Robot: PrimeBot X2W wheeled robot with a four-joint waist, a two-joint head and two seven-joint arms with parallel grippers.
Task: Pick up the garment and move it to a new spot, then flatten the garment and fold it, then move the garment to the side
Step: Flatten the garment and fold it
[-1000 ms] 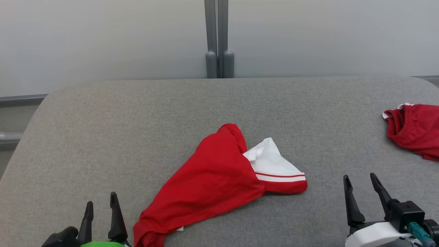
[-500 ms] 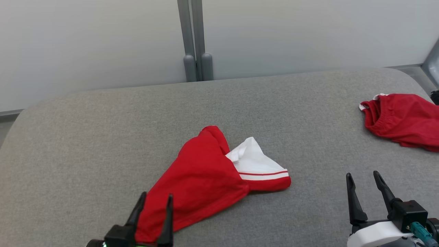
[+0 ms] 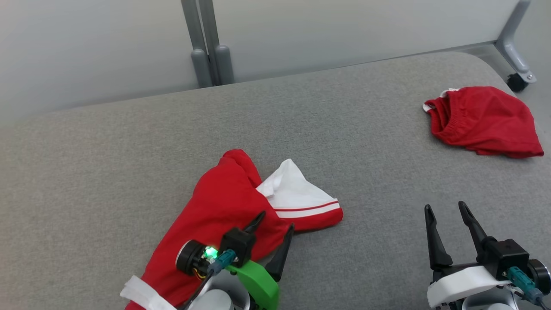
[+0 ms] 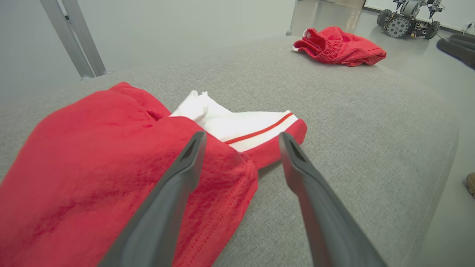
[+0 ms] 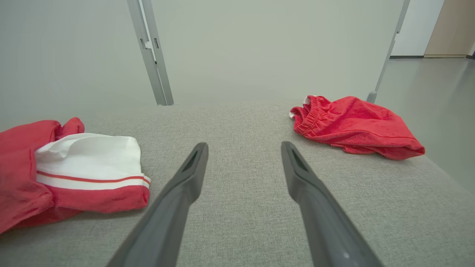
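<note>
The garment (image 3: pixel 215 202) is a crumpled red piece with a white, red-striped sleeve, lying at the middle front of the grey padded table (image 3: pixel 344 129). My left gripper (image 3: pixel 277 219) hovers open over its near right edge. In the left wrist view the left gripper (image 4: pixel 242 135) has one finger over the red cloth (image 4: pixel 92 148) and the other over bare table beside the hem. My right gripper (image 3: pixel 444 205) stands open over bare table to the garment's right. In the right wrist view the right gripper (image 5: pixel 244 144) is empty, with the garment (image 5: pixel 85 163) at the left.
A second red garment (image 3: pixel 482 120) lies bunched near the table's far right corner (image 4: pixel 341 46) (image 5: pixel 352 126). Grey posts (image 3: pixel 206 47) stand behind the table against a pale wall. A frame leg with a caster (image 3: pixel 516 79) is at the back right.
My left gripper has come forward and to the right, from the table's near edge to above the garment's right edge. The head camera has turned, shifting the whole picture. The right gripper has moved only slightly.
</note>
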